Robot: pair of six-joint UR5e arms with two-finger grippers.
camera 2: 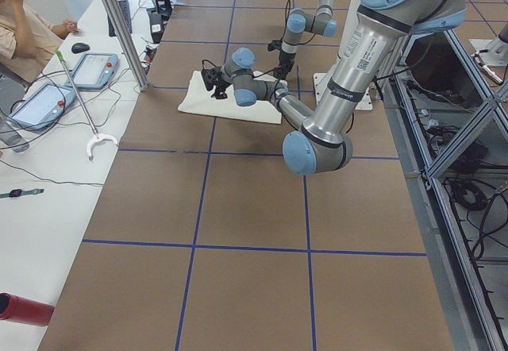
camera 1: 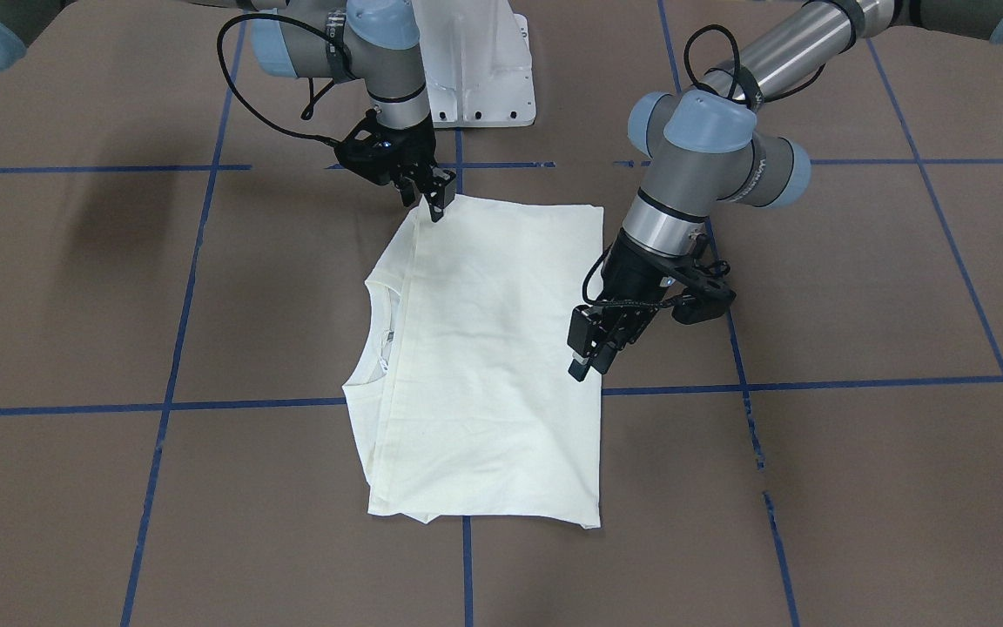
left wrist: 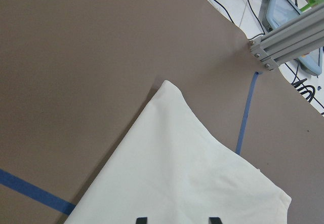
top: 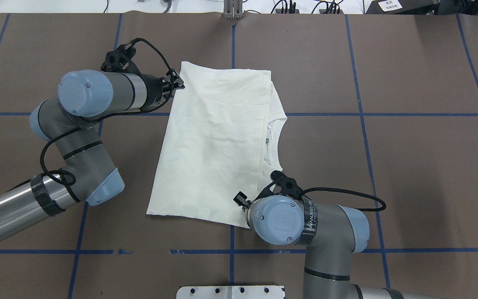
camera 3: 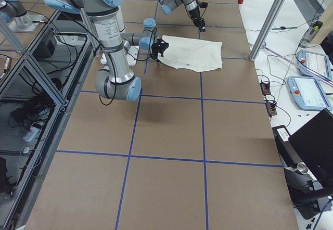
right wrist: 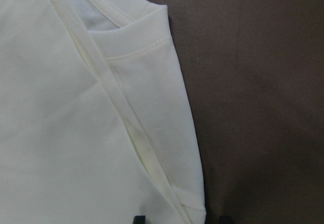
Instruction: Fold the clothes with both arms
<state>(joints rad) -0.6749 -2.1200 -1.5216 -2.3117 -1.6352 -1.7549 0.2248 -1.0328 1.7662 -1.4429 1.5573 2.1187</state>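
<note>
Most folds look done. Near the base, the right gripper [camera 1: 438,202] hangs with jaws spread over the shirt's [camera 1: 484,348] near right corner. The shirt lies mid-table, a flat rectangle, collar showing. Farther off, the left gripper [camera 1: 590,355], jaws also spread, hovers at its left edge. A last fold seems due.

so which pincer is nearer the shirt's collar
The right pincer, at the shirt corner on the collar side; the left pincer is at the opposite edge.

My table [top: 409,166] is brown, gridded with blue tape lines [top: 388,114]. Along its edge opposite me runs a white bench [camera 2: 40,208] carrying two grey control pads [camera 2: 95,69]; a metal post [camera 2: 117,25] rises where the two meet.
</note>
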